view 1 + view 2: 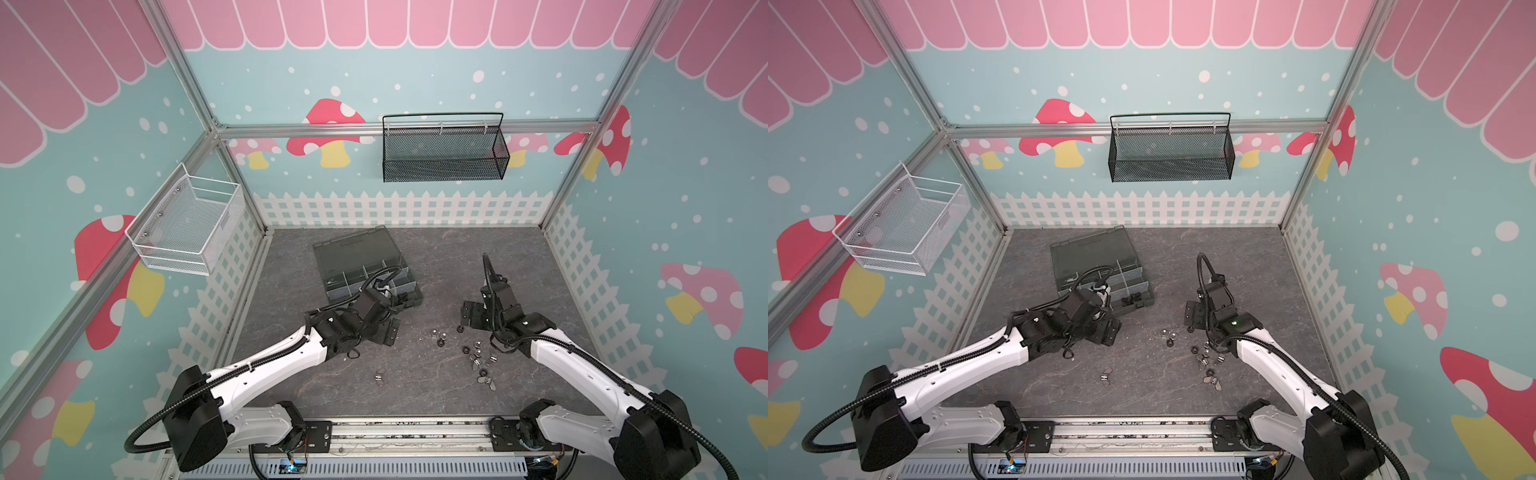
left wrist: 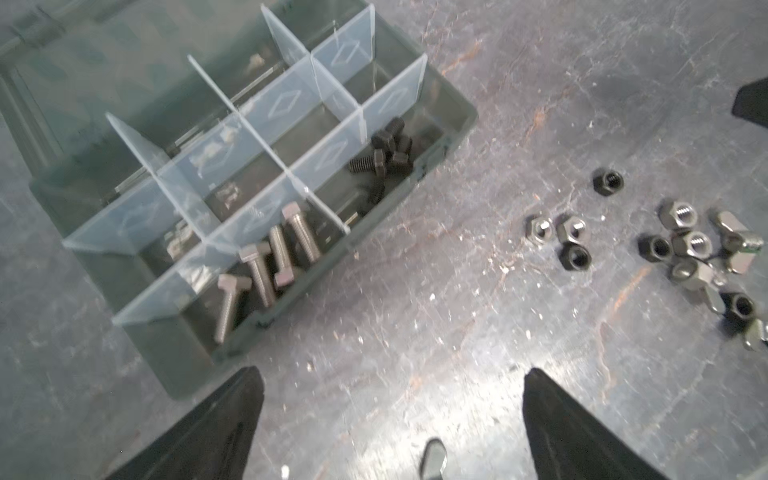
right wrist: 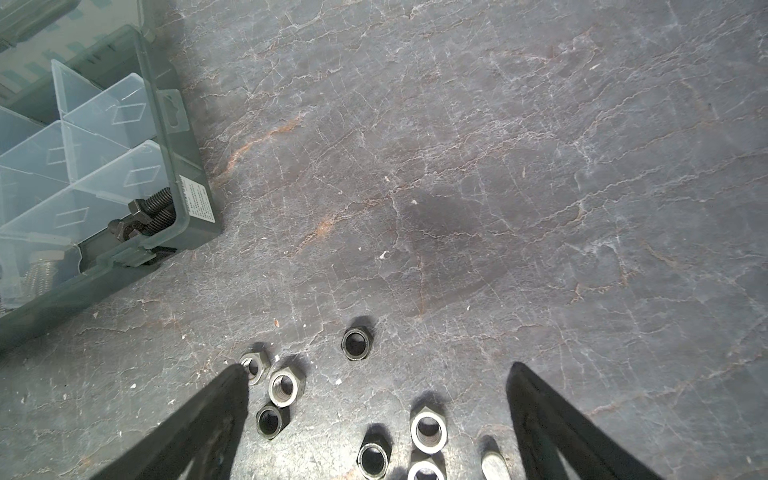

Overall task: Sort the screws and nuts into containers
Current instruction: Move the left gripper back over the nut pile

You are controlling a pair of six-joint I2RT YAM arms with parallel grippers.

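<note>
Jaws of the left gripper [image 2: 392,374] and the right gripper [image 3: 378,368] stood wide apart, with nothing between them. Silver screws [image 2: 270,266] lay in one front compartment of the box [image 2: 465,120], and black screws [image 2: 384,153] lay in the compartment beside it. What lay in the farther compartments [image 2: 232,141] was blurred behind the clear dividers and could not be made out. Nuts [image 2: 685,245], silver and black, lay loose on the table [image 2: 457,311], apart from the box. One right finger [image 3: 199,415] covered part of a silver nut. A wing nut [image 2: 434,457] was cut off at the frame edge. In both top views the left arm [image 1: 270,361] hid part of the box's front row.
</note>
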